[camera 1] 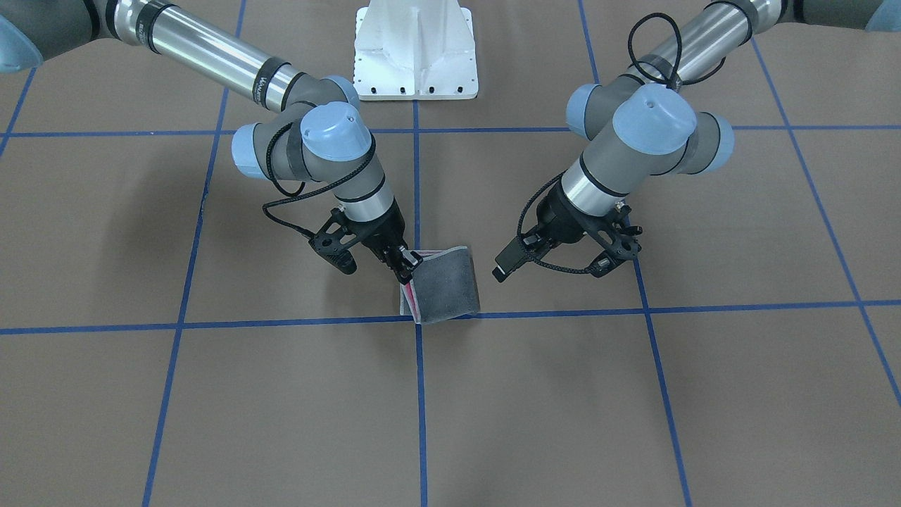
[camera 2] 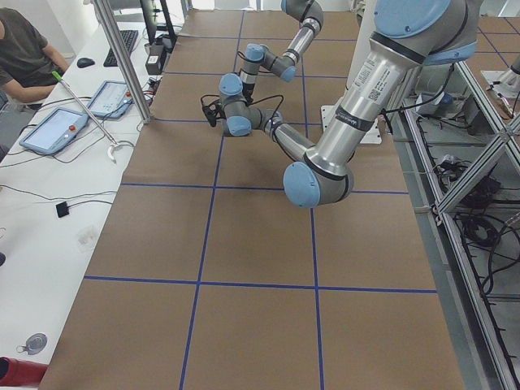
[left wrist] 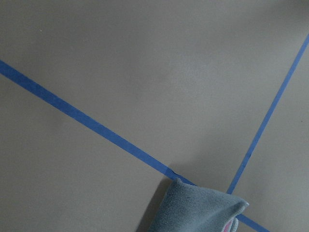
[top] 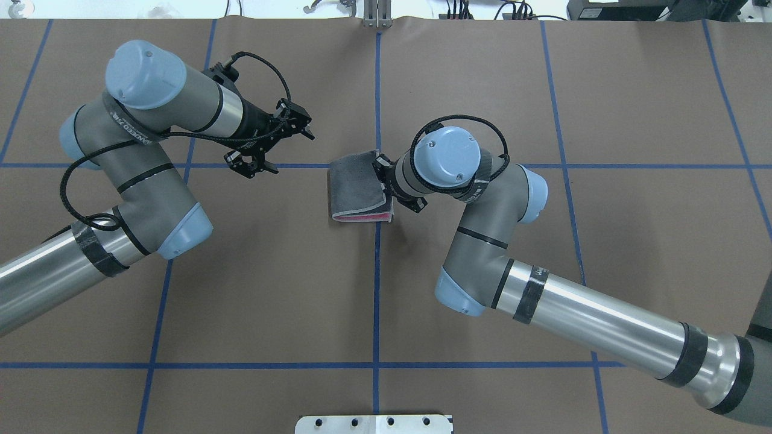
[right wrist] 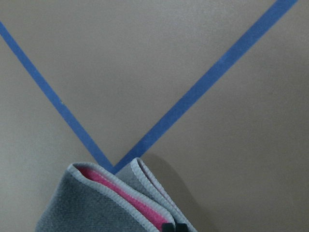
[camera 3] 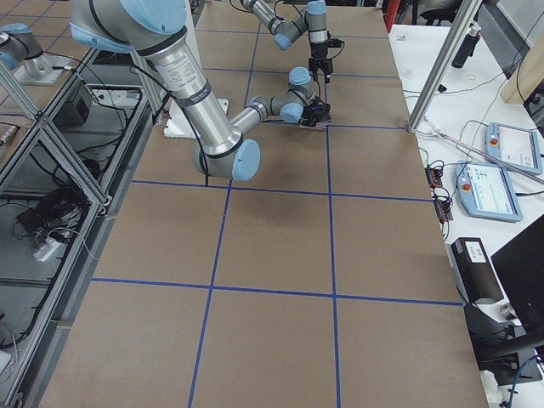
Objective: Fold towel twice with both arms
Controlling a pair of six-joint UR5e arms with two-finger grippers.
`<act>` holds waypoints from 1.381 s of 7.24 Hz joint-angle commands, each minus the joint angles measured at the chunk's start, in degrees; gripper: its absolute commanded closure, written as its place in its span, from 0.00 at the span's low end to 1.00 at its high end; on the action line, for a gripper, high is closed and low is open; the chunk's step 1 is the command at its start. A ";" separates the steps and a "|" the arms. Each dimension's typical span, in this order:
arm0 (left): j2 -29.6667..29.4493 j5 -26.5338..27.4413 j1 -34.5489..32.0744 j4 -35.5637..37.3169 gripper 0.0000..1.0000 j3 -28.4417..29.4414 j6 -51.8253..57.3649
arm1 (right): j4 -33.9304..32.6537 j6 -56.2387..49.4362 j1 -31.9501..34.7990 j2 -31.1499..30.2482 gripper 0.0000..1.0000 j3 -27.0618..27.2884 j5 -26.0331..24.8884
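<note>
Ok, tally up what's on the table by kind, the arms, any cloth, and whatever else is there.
robot arms: 2 (left arm, right arm)
towel: 1
white pedestal base: 1
total: 4

1. Towel (camera 1: 447, 285): dark grey outer face; pink inner face showing at the open edges; light grey hemmed border.
2. Table cover (camera 1: 281, 408): plain matt brown.
3. Tape lines (camera 1: 421, 394): blue, forming a grid of large squares over the brown.
4. Left arm (camera 1: 633, 151) and right arm (camera 1: 331, 151): silver tubes, grey joints, light blue caps, black bands.
5. Left gripper (camera 1: 623, 248) and right gripper (camera 1: 407, 264): black.
6. Cables (top: 449, 117): black, braided texture.
7. Pedestal (camera 1: 415, 49): white.
</note>
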 commanded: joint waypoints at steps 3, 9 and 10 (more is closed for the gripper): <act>-0.30 0.00 0.09 0.06 0.00 0.37 -0.15 | -3.96 -0.09 0.05 -0.22 1.00 4.12 0.08; -0.39 0.00 0.09 -0.02 0.00 0.37 -0.42 | -6.71 0.17 -0.12 -2.32 1.00 8.27 -0.18; -0.39 0.00 0.09 0.06 0.00 0.37 -0.42 | -6.72 0.18 -0.39 -2.33 1.00 8.19 -0.53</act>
